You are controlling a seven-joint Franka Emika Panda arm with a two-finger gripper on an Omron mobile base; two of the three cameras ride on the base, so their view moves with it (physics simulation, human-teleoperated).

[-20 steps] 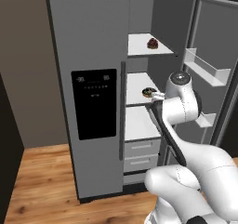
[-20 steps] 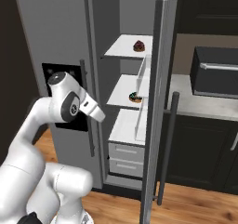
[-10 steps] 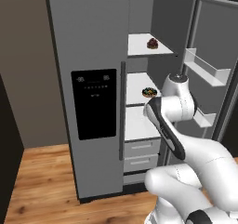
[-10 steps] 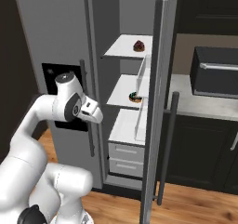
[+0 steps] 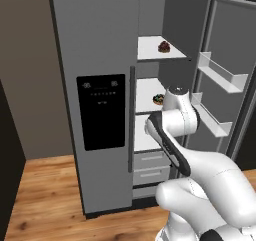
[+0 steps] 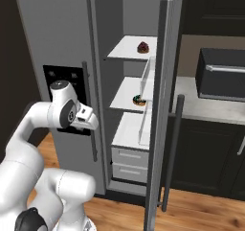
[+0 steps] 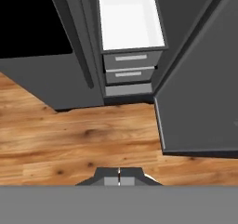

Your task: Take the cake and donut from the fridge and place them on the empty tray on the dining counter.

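Note:
The fridge (image 5: 100,45) stands with its right door (image 6: 165,81) swung open. The cake (image 5: 163,47), a dark lump, sits on the top white shelf, also seen as the cake (image 6: 142,47). One shelf lower lies the donut (image 5: 158,99), the same donut (image 6: 139,100). My hand (image 6: 85,119) hovers outside the fridge, level with the donut's shelf, and points down at the floor. My gripper (image 7: 119,177) is shut with nothing between its fingertips. The tray and the dining counter are out of view.
The open door (image 7: 200,79) juts out on the right, its bins (image 5: 220,75) facing the shelves. Two grey drawers (image 7: 132,67) sit below the lowest shelf. A black microwave (image 6: 222,74) rests on the pale kitchen counter over dark cabinets (image 6: 206,153). Wooden floor (image 7: 69,135) lies below.
My hand has drawn back a little from the donut's shelf and tipped downward. The gripper stayed shut, and cake and donut have not moved.

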